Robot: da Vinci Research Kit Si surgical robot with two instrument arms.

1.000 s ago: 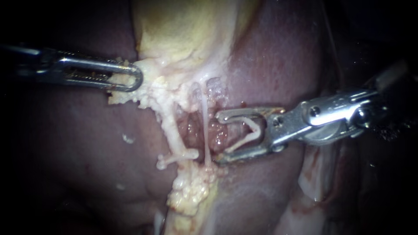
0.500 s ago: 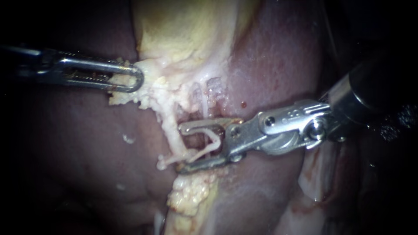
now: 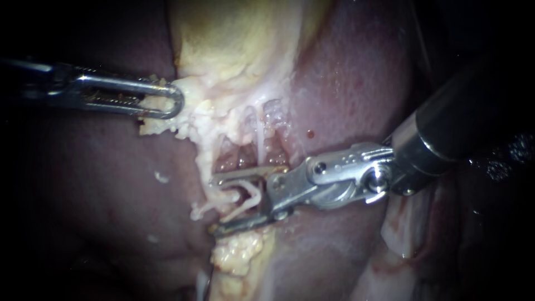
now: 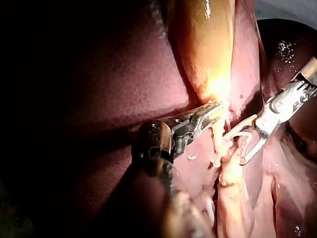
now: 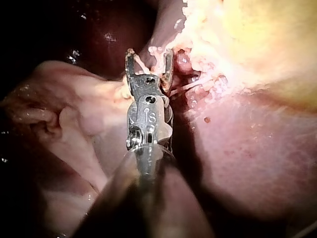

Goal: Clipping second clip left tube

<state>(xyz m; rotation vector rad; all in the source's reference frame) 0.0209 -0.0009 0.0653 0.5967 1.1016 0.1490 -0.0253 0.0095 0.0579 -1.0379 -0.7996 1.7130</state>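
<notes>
The pale left tube [image 3: 214, 161] runs down from the yellow gallbladder [image 3: 234, 44] into fatty tissue. My right instrument [image 3: 216, 205] comes in from the right; its jaws are open and straddle the tube's lower part, one above and one below. A white V-shaped clip [image 3: 248, 196] sits open inside them. A short white crosspiece [image 3: 199, 212], seemingly a clip, sticks out beside the jaw tips. The thin right tube [image 3: 260, 142] hangs just behind the jaws. My left instrument [image 3: 167, 103] is shut on fatty tissue [image 3: 192, 120] at the gallbladder's neck, and holds it to the left.
Dark red liver [image 3: 345, 78] surrounds the dissected window on both sides. A lump of yellow fat [image 3: 239, 256] lies below the right instrument's jaws. Pale folded tissue [image 3: 407, 234] sits under the right instrument's shaft. In the right wrist view the open jaws [image 5: 148, 62] reach into the fatty tissue.
My right instrument has moved left across the window, past the thin right tube, until its open jaws with the clip straddle the left tube. The left instrument has held still.
</notes>
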